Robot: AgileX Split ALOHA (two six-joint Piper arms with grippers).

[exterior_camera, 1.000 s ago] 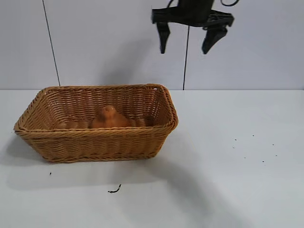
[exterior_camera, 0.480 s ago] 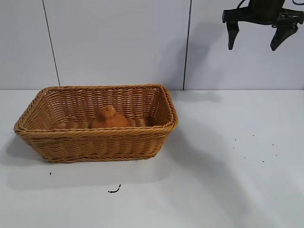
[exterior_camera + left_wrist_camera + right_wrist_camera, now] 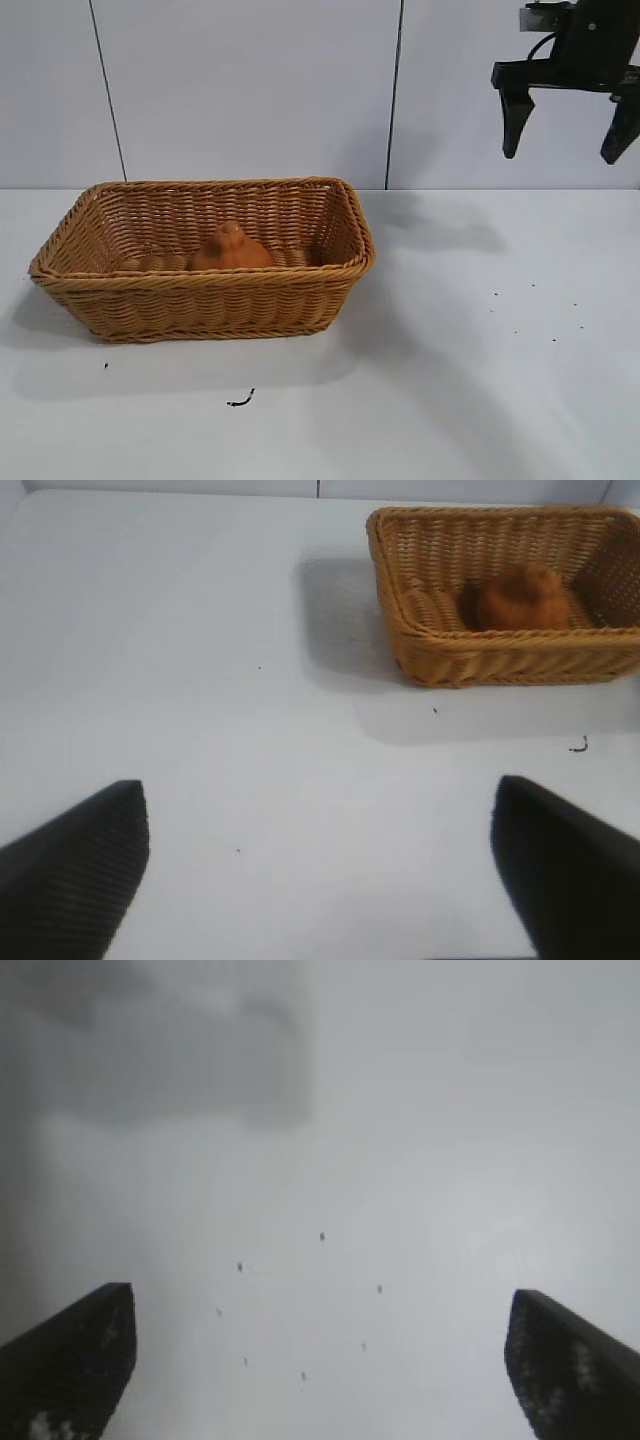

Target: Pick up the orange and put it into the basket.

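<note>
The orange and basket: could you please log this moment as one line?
orange: inside basket | right gripper: open, raised, empty | left gripper: open, parked

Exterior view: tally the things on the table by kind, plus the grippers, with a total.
Wicker basket: 1
Orange, inside the basket: 1
Small dark scrap on the table in front of the basket: 1
Grippers: 1 (right gripper, raised, fingers open)
Total: 4

Below your raised, wide-open right claw [image 3: 568, 152] you have bare white table [image 3: 500, 380], while the tan woven wicker basket [image 3: 205, 300] stands well off to its left.
</note>
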